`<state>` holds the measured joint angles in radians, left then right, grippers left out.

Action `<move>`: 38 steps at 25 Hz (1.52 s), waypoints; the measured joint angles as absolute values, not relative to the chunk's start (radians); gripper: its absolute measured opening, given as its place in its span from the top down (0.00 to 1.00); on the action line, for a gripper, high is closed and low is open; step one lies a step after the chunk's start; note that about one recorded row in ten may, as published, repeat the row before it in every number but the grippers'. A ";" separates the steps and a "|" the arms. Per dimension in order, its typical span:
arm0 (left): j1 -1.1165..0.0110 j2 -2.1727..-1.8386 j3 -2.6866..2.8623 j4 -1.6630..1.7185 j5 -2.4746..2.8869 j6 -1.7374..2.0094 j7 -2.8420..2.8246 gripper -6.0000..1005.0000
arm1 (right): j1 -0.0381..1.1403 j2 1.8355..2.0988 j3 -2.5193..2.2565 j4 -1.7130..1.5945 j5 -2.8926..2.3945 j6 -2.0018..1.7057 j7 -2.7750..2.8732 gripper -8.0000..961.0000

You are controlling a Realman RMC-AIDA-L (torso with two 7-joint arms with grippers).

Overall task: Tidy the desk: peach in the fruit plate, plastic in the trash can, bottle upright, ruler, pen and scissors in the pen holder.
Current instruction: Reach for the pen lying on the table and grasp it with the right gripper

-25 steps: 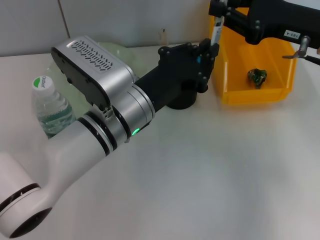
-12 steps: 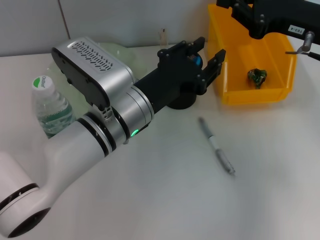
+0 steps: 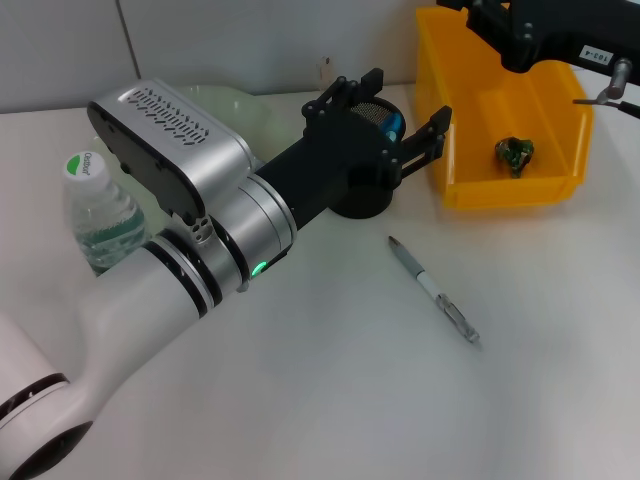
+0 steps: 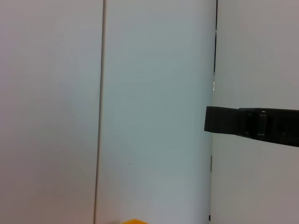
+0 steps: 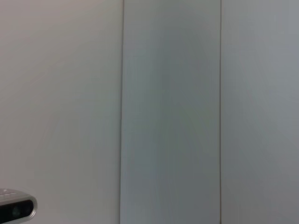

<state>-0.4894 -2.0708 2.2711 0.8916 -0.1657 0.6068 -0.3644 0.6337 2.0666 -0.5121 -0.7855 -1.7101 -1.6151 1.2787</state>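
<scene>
Well, the pen (image 3: pixel 434 290) is lying flat on the bench (image 3: pixel 330 380) now, out in the open between the pen holder (image 3: pixel 366 190) and the near edge, when a second ago it was up in the air, pinched upright above the holder. A moment later it was down on the bench, and since then it has slid or rolled a little. So the drop into the holder missed, by the look of it.

The left end effector (image 3: pixel 400 125) hovers right over the black pen holder with its fingers spread apart and nothing between them. The right end effector (image 3: pixel 500 30) is up at the far right above the yellow trash can (image 3: pixel 470 190); I cannot tell how its fingers stand.

Otherwise the bottle (image 3: pixel 100 215) stands upright at the left, a bit of green plastic (image 3: pixel 514 153) sits inside the yellow can, and a pale green plate (image 3: pixel 235 100) peeks out behind the left arm.

For the tidy-up, I'd judge the pen step undone: someone has to reach down for the pen again and carry it back to the holder
</scene>
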 joint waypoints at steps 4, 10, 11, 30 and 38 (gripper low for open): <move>-0.488 -2.071 2.269 0.890 -0.166 0.609 -0.365 0.24 | 0.630 2.070 -0.513 -0.783 -1.708 -1.614 1.286 0.98; -0.453 -2.054 2.264 0.921 -0.165 0.611 -0.366 0.17 | 0.603 2.059 -0.514 -0.799 -1.707 -1.618 1.367 0.97; -0.442 -2.047 2.263 0.934 -0.165 0.611 -0.367 0.17 | 0.598 2.054 -0.516 -0.803 -1.707 -1.620 1.390 0.97; -0.256 -2.030 2.059 1.047 0.198 0.614 -0.519 0.17 | 0.582 1.964 -0.742 -1.160 -2.066 -1.772 2.173 0.44; -0.240 -2.020 2.018 1.047 0.208 0.626 -0.514 0.17 | 0.763 1.936 -0.849 -1.162 -2.362 -1.925 2.518 0.32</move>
<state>-0.2403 -2.0195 2.0180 1.0465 0.2084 0.6264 -0.5143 0.7632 1.9362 -0.8495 -1.1622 -2.3621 -1.9250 2.5178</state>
